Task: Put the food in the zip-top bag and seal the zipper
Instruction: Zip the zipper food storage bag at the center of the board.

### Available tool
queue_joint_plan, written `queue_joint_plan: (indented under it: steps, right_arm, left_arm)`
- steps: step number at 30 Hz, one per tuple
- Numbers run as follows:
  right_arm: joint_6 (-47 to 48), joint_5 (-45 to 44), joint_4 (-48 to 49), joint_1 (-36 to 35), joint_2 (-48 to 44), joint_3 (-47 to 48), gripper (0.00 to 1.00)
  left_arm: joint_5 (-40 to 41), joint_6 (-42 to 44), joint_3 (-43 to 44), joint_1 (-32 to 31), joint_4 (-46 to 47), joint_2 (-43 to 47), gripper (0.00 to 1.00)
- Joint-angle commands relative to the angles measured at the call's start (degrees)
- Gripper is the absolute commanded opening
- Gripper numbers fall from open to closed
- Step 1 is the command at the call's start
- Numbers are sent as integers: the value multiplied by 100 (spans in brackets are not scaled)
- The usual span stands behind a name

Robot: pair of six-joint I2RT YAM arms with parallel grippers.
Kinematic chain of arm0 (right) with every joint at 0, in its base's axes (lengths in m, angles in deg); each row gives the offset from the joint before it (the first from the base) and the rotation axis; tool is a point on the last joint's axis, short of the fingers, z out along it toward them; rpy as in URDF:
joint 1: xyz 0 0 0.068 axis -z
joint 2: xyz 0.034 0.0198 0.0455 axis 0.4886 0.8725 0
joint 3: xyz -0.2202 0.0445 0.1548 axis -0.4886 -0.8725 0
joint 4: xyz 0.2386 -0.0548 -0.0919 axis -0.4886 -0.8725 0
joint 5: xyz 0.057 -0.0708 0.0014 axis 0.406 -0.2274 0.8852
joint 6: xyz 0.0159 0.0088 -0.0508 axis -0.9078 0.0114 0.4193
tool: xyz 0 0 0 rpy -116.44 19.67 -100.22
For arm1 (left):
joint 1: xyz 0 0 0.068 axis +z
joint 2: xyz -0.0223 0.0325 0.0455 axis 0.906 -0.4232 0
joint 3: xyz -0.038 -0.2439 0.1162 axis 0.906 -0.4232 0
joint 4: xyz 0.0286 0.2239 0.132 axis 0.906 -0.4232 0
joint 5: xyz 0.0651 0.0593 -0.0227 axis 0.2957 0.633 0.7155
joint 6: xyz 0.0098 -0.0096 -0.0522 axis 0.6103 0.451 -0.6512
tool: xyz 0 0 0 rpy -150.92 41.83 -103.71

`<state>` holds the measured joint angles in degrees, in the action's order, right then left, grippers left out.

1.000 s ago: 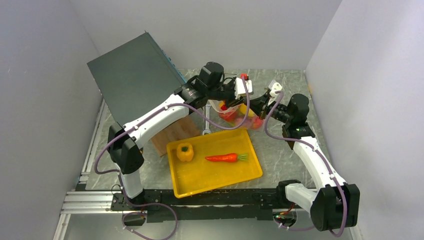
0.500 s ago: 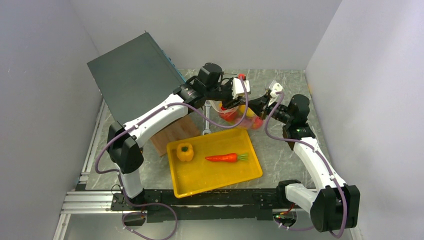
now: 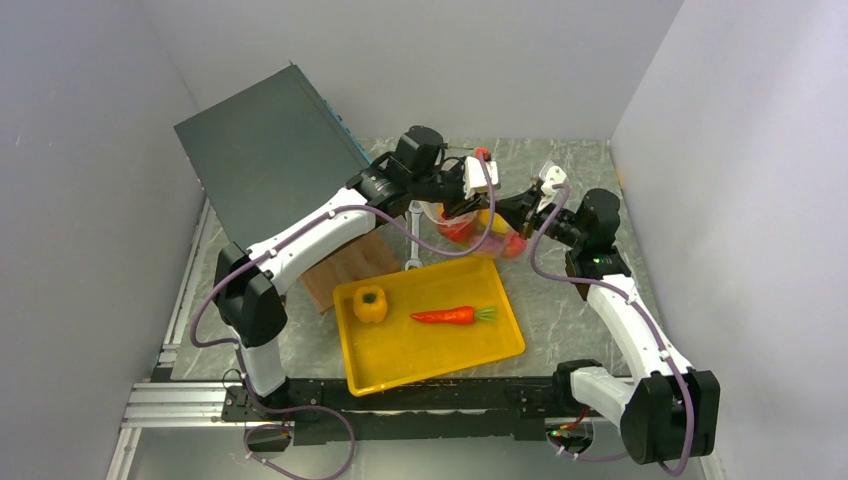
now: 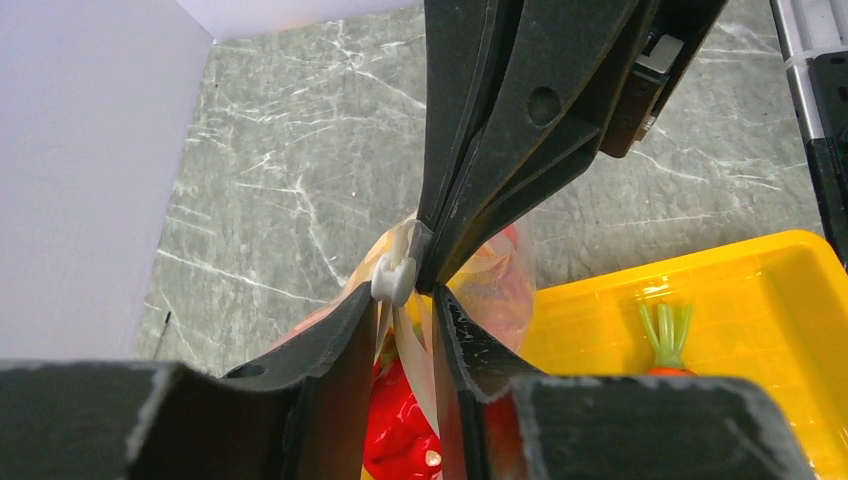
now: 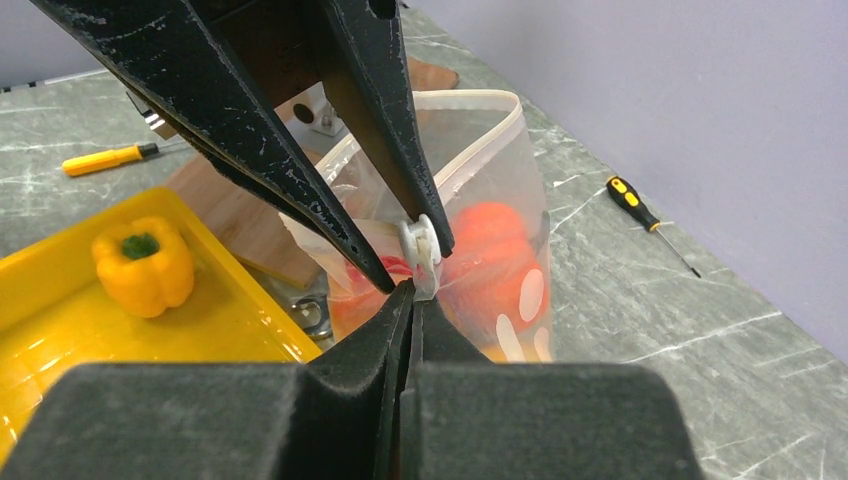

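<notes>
The clear dotted zip-top bag (image 3: 470, 228) hangs between both grippers just behind the yellow tray (image 3: 400, 365). It holds red and orange food (image 5: 490, 240). My right gripper (image 5: 412, 295) is shut on the bag's edge right beside the white slider (image 5: 420, 245) of the zipper (image 5: 480, 150). My left gripper (image 4: 405, 300) comes from the other side, its jaws close on either side of the slider (image 4: 393, 278) and strip. The bag's mouth still gapes behind the slider. A yellow pepper (image 3: 370, 303) and a carrot (image 3: 450, 315) lie in the tray.
A large dark grey panel (image 3: 265, 150) leans at the back left, with a wooden block (image 3: 350, 265) under it. A wrench (image 3: 413, 240) lies beside the bag. Two screwdrivers (image 5: 105, 158) (image 5: 640, 210) lie on the marbled table. Walls stand close at both sides.
My left gripper has shifted slightly to the left at the bag's mouth. The right gripper, the bag and the tray stay where they were.
</notes>
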<state>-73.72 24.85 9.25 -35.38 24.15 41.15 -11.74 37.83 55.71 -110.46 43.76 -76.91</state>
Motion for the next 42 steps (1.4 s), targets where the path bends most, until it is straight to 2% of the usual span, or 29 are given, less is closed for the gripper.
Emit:
queue_joint_plan:
  steps: [1,5,12,14,17,22,28,33,36,42]
  right_arm:
    - [123,304,396,-6,-155,107,0]
    - [167,319,342,-3,-180,88,0]
    - [163,383,357,-9,-201,78,0]
    - [152,373,375,0,-209,65,0]
    - [168,353,350,-7,-230,72,0]
    - [157,368,400,-6,-226,45,0]
    - [-19,178,696,-8,-342,-173,0]
    - [-951,-508,2461,-7,-791,-1110,0]
    - [-1388,-887,3093,-5,-848,-1517,0]
    - [-1569,-1375,3154,11,-984,-1642,0]
  left_arm:
    - [-269,-112,212,1,175,123,31]
    - [-436,-94,316,1,18,91,32]
    - [-452,-140,270,1,64,115,44]
    - [-475,-116,275,-3,34,116,40]
    - [-413,-58,275,1,8,129,29]
    - [-338,-56,272,-1,35,137,22]
    - [-67,-51,341,10,61,103,0]
    - [188,152,529,89,-407,-11,0]
    - [181,187,489,180,-549,36,0]
    - [167,368,398,219,-833,167,0]
